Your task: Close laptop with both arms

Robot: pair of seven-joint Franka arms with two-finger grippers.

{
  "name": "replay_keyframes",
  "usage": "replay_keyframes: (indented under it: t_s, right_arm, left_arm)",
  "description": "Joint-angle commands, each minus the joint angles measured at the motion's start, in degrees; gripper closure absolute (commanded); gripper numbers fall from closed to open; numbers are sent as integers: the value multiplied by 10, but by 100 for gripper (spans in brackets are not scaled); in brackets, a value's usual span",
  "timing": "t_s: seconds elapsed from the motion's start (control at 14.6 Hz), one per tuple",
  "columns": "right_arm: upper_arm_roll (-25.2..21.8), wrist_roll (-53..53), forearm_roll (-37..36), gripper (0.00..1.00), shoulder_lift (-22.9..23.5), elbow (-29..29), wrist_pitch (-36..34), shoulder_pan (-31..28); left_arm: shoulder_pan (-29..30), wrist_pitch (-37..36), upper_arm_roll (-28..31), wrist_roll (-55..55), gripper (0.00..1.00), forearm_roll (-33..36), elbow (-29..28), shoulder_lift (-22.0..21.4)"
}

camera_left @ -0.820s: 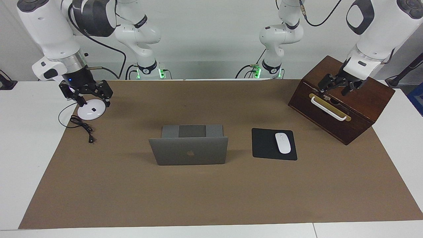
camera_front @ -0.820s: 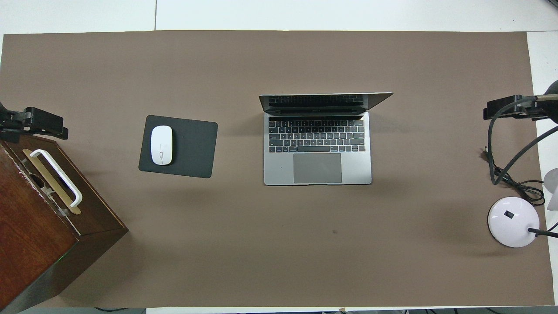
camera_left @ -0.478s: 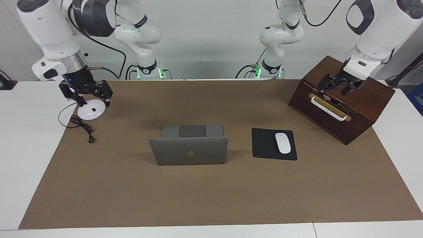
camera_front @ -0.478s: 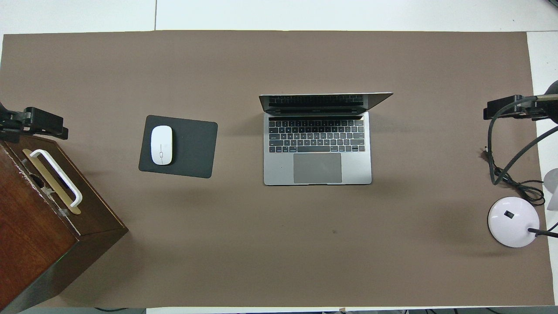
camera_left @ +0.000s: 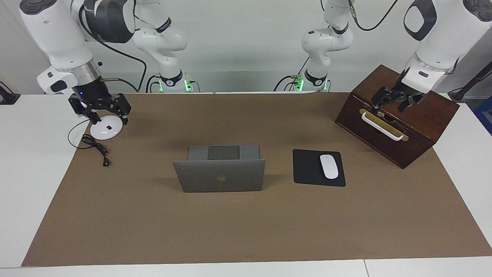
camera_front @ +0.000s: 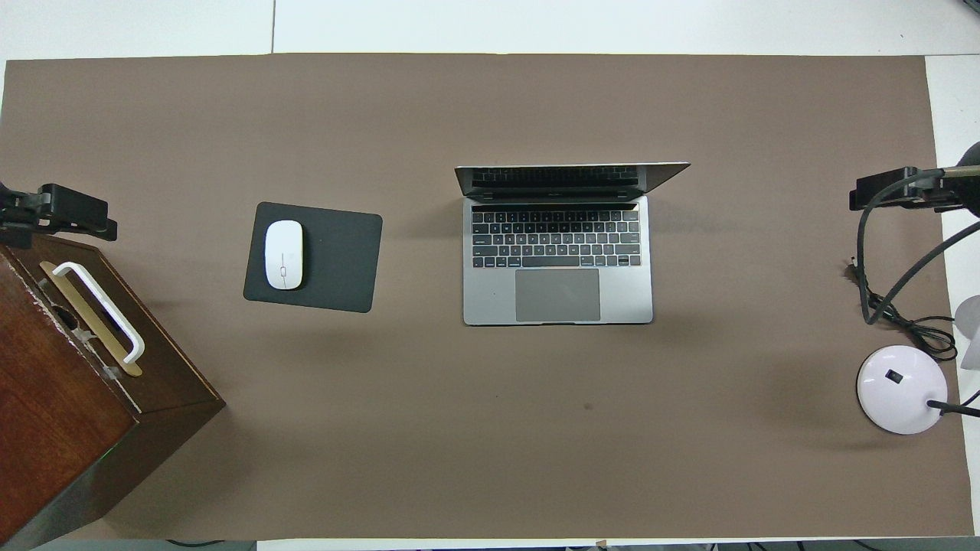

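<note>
- Laptop point(camera_left: 219, 175): open, mid-mat, well apart from both grippers.
- Left gripper point(camera_left: 393, 100): jaws wide, empty, over wooden box point(camera_left: 399, 123).
- Right gripper point(camera_left: 100, 109): jaws wide, empty, over mat near lamp cord.
- Mouse point(camera_left: 329, 166) on pad point(camera_left: 307, 169): between laptop and box.

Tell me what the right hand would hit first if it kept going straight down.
Most likely the mat near the lamp cord: the right hand hangs over it, pointing down. How high it hangs is unclear.

In the overhead view the wooden box point(camera_front: 69, 398) ran off the frame's edge, and only the tip of the left gripper point(camera_front: 57, 214) showed. The laptop point(camera_left: 220, 169)'s upright lid hid its keyboard from the facing camera — the screen stayed unseen.
</note>
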Motion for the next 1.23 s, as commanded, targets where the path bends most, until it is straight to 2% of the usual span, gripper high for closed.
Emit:
replay_keyframes:
  t_s: [0.0,0.48,0.68,0.75,0.82,0.89,1.09,1.16]
  right_arm:
    - [4,3,-3,0,-15,-20,16,-6]
    - [2,2,-3,1,-15,-19,21,-6]
    - [2,-1,-3,12,-14,-18,21,-6]
    - [2,-1,-3,21,-14,-18,21,-6]
    - [2,-1,-3,28,-14,-18,21,-6]
    - [2,-1,-3,32,-14,-18,21,-6]
    - [2,-1,-3,39,-14,-18,21,-6]
    - [2,-1,-3,55,-14,-18,24,-6]
  left_arm:
    - [-5,16,2,-7,0,-2,-18,-12]
    - [-1,16,2,-7,0,-4,-17,-12]
    - [0,18,2,-7,0,-4,-17,-12]
    - [-1,18,2,-7,22,-4,-17,-12]
    - [0,18,2,-7,80,-4,-17,-12]
    - [0,21,2,-7,100,-5,-17,-12]
    - [-1,27,2,-10,100,-12,-18,-11]
    - [-1,30,2,-9,100,-13,-19,-12]
